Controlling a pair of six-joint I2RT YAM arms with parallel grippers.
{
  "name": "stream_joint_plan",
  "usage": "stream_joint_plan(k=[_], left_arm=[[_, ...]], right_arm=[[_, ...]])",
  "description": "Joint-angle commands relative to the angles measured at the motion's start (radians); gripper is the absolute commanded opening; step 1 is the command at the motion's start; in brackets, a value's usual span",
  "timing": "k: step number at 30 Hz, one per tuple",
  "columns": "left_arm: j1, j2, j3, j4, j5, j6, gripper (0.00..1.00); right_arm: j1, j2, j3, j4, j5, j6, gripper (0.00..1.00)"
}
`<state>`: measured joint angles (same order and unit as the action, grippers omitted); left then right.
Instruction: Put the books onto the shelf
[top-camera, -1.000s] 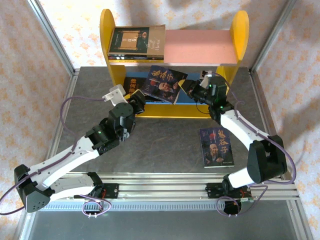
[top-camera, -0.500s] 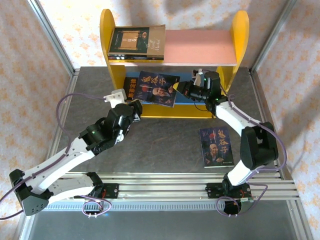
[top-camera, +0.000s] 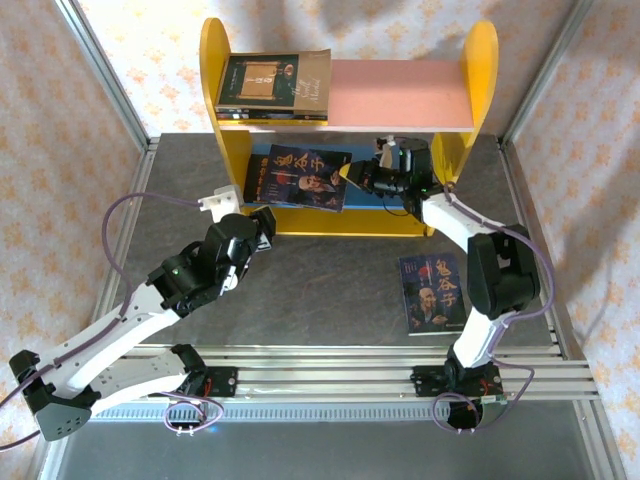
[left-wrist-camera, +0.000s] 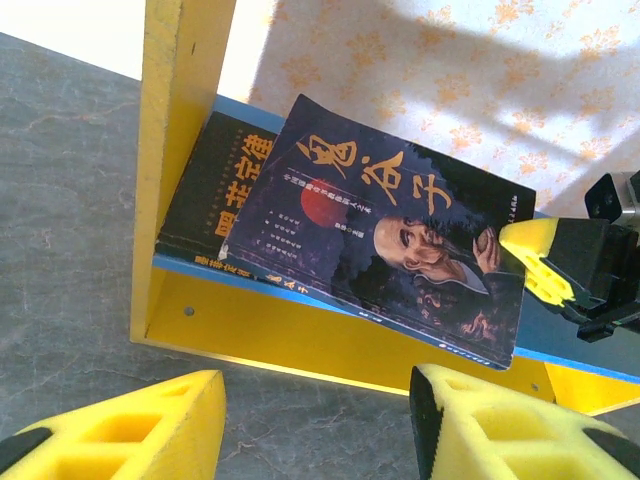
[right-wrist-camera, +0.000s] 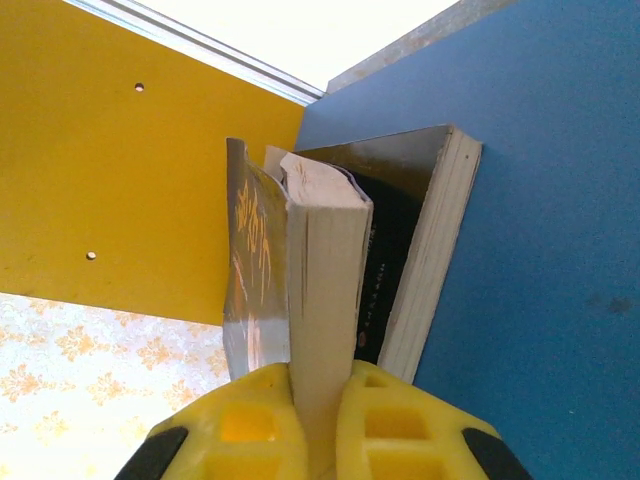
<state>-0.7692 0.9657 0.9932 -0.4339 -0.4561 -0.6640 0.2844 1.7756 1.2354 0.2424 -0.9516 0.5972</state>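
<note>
The right gripper (top-camera: 368, 176) is clenched on the edge of a dark bearded-man paperback (top-camera: 300, 178), its yellow pads pinching the page block. That paperback lies tilted on the blue lower board (top-camera: 375, 197) of the shelf (top-camera: 215, 60), toward the left end. It rests on a black book with yellow lettering (left-wrist-camera: 215, 190) that sits against the left side panel. The left gripper (top-camera: 262, 222) hovers high in front of the shelf, jaws apart and grasping nothing. A second bearded-man paperback (top-camera: 433, 292) lies flat on the table (top-camera: 330, 270) beside the right arm. A small stack of books (top-camera: 272, 85), perhaps two or three, sits on the left of the pink upper board (top-camera: 400, 95).
</note>
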Motion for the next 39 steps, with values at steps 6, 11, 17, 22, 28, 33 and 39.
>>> stream_joint_plan(k=[6, 11, 17, 22, 28, 33, 39], left_arm=[[0.018, -0.008, -0.018, -0.029, -0.021, -0.016, 0.51], [0.028, -0.004, -0.028, -0.020, -0.010, -0.021, 0.52], [0.035, -0.002, -0.025, -0.025, -0.012, -0.024, 0.52], [0.039, 0.002, -0.021, -0.025, -0.003, -0.024, 0.51], [0.042, 0.006, -0.022, -0.024, -0.001, -0.027, 0.51], [0.042, 0.005, -0.024, -0.028, -0.002, -0.027, 0.51], [0.042, 0.002, -0.026, -0.031, -0.004, -0.028, 0.51]], right_arm=[[-0.002, 0.088, 0.135, 0.060, -0.056, -0.019, 0.10], [0.005, 0.157, 0.217, 0.042, -0.108, -0.024, 0.10], [0.013, 0.207, 0.279, 0.011, -0.139, -0.045, 0.11], [0.023, 0.223, 0.302, -0.002, -0.152, -0.056, 0.11], [0.035, 0.235, 0.321, -0.022, -0.162, -0.071, 0.10], [0.042, 0.241, 0.329, -0.029, -0.166, -0.073, 0.10], [0.047, 0.252, 0.340, -0.043, -0.166, -0.083, 0.10]])
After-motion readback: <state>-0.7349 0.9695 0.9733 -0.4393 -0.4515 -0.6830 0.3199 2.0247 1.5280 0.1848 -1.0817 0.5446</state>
